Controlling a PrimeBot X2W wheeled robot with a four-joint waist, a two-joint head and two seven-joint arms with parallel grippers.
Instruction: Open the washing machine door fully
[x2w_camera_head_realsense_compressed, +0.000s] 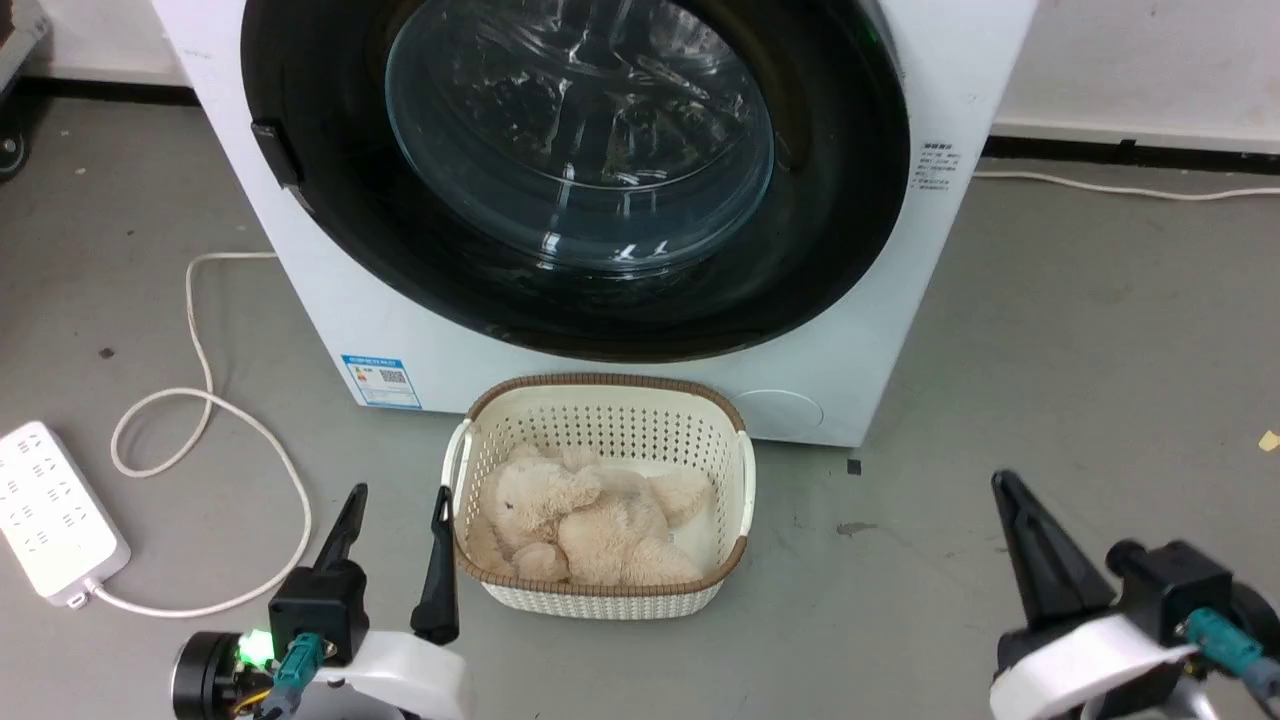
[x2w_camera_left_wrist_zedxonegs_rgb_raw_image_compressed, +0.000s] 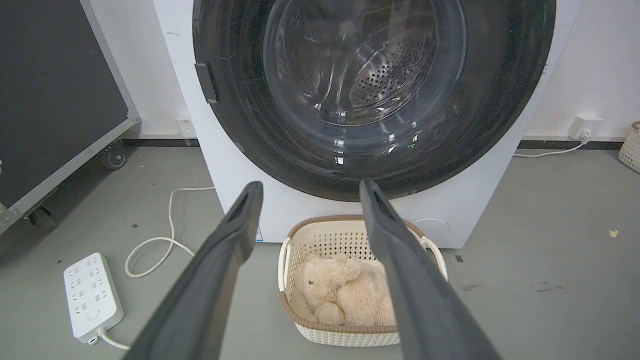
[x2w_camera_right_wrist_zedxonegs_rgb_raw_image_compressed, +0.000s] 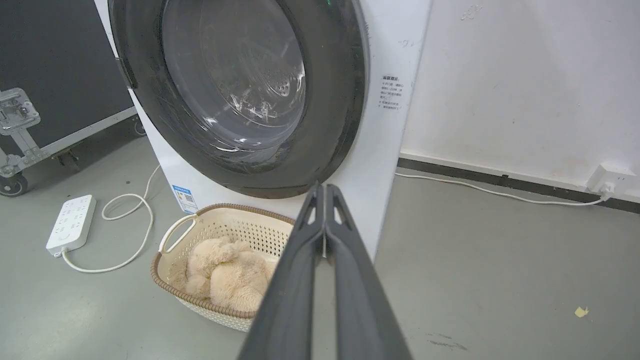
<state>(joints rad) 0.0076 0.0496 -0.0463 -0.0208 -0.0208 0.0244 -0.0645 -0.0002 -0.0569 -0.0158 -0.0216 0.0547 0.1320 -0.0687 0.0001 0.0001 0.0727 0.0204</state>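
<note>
A grey concrete floor (x2w_camera_head_realsense_compressed: 1050, 350) runs to a white wall (x2w_camera_right_wrist_zedxonegs_rgb_raw_image_compressed: 500, 75), and a white front-loading washing machine (x2w_camera_head_realsense_compressed: 900, 300) stands on it.

The washing machine door (x2w_camera_head_realsense_compressed: 575, 150) sits ahead of and above both pincers, apparently flush against the machine's face, so the opening looks not yet begun. A small dark tab (x2w_camera_head_realsense_compressed: 277, 155) on its rim lies up and to the left of the left gripper (x2w_camera_head_realsense_compressed: 398, 492), whose fingers stand apart and hold nothing. The right gripper (x2w_camera_right_wrist_zedxonegs_rgb_raw_image_compressed: 324, 189) has its fingers pressed together, also empty, and is low and well short of the door.

My judgement is that the left gripper is better placed. It should rise to the tab's height, hook a finger behind the rim there, and pull in an arc about the far edge rather than straight back, so the grip does not slip off the glossy black ring.

A woven-rim laundry basket (x2w_camera_head_realsense_compressed: 745, 470) holding a cream plush bear (x2w_camera_head_realsense_compressed: 585, 520) sits just right of the left gripper's inner finger, below the door. It may crowd a low reach. Left of that gripper are a white power strip (x2w_camera_head_realsense_compressed: 50, 510) and its looped cable (x2w_camera_head_realsense_compressed: 200, 400).
</note>
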